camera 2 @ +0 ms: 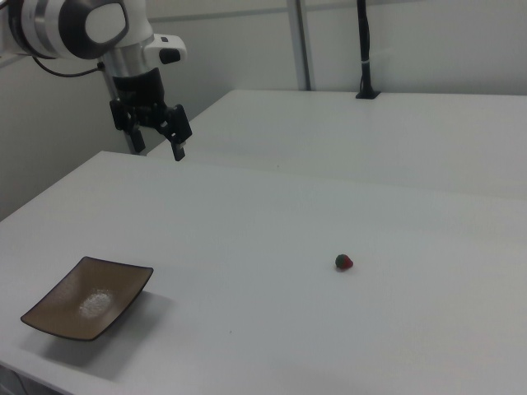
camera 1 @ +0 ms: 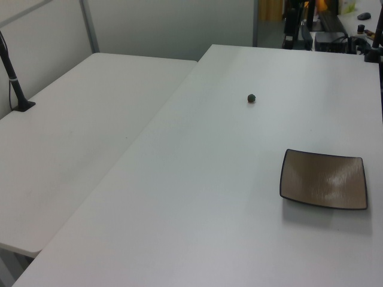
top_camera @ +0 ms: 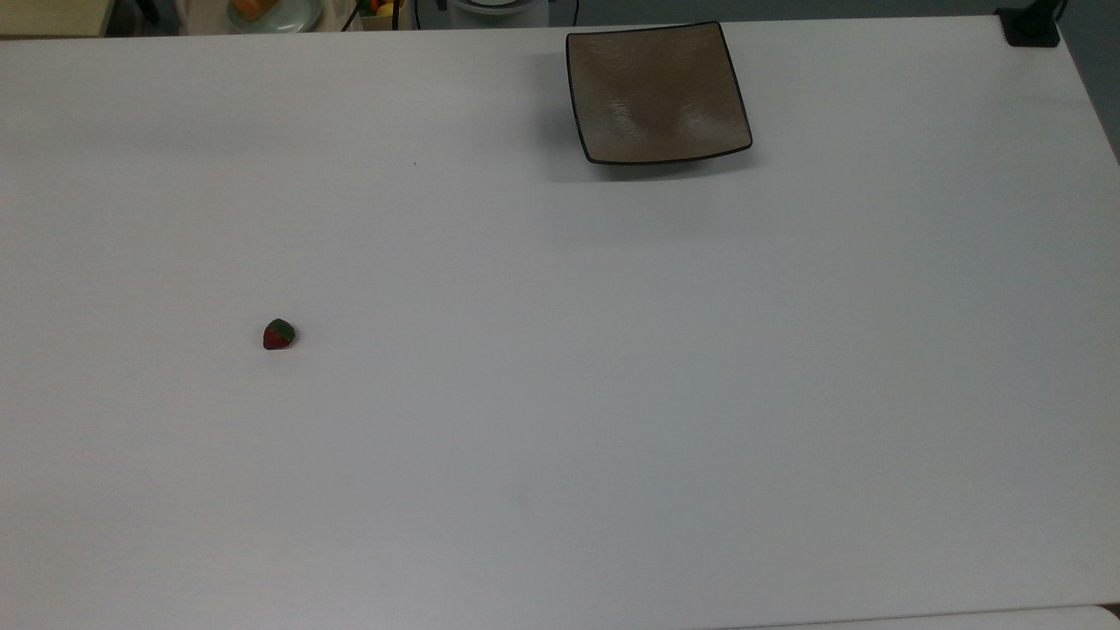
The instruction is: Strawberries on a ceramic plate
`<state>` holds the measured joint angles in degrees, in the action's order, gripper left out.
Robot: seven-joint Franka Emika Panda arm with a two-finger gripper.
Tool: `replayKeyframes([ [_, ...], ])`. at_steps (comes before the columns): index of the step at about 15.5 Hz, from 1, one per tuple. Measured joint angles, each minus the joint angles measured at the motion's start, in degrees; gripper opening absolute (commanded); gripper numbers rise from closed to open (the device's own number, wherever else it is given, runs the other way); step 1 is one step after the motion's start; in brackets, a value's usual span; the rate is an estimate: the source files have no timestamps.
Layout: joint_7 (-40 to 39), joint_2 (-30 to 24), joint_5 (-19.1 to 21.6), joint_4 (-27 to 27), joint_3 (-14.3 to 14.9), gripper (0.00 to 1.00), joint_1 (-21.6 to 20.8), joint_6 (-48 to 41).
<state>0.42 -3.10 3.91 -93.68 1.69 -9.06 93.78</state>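
Waiting at the outset is how the scene is read: nothing has yet been grasped, so the step in hand is judged to be the reach toward the fruit. The strawberry (top_camera: 278,334) is seen lying alone on the white table (top_camera: 560,437), toward the top view's left, its green cap turned upward and to the top view's right. The ceramic plate (top_camera: 658,93) is set near the far edge of the top view, empty, and well apart from the fruit. In the right view the gripper (camera 2: 169,137) is held high above the table's far side, above and behind the plate (camera 2: 89,297), with its jaws apart and nothing between them. The strawberry (camera 2: 344,262) is found well to the right view's right of it. For the next move, a long travel across the table and a descent over the berry would be called for, the fingers being kept spread until the small fruit is straddled, since so small a thing is easily nudged aside
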Motion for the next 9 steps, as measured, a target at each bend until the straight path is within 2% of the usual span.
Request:
replayKeyframes([
  [9,0.0,0.47,0.0,-0.02,0.38,1.0,0.32,1.3],
])
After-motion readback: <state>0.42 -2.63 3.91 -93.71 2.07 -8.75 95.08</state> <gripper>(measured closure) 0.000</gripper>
